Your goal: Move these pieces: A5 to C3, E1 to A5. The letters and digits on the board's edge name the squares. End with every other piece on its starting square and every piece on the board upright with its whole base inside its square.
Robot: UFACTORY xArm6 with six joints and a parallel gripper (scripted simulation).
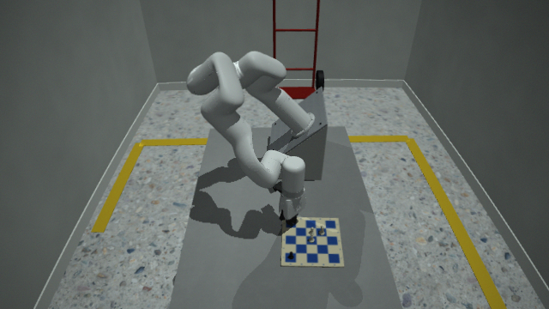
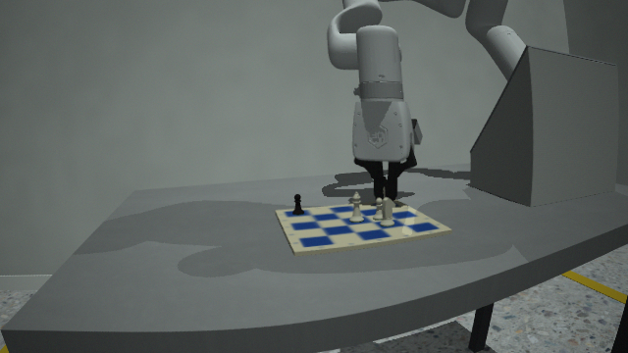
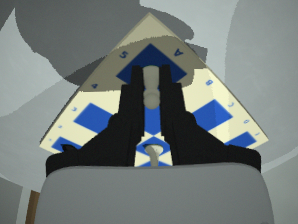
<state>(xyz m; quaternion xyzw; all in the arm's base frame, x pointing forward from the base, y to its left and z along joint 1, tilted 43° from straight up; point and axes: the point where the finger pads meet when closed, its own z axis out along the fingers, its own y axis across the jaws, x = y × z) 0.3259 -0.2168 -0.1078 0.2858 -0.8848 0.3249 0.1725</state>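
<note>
My gripper is low over corner square A5, shut on a light-coloured piece with a rounded head. Its base is hidden, so I cannot tell whether it touches the square. The board lies flat. A tall white piece with a pointed top stands upright on C3. E1 is bare.
A black pawn stands on A1. A white pawn stands on C4, and a white knight on D4. The arm's grey pedestal stands behind the board.
</note>
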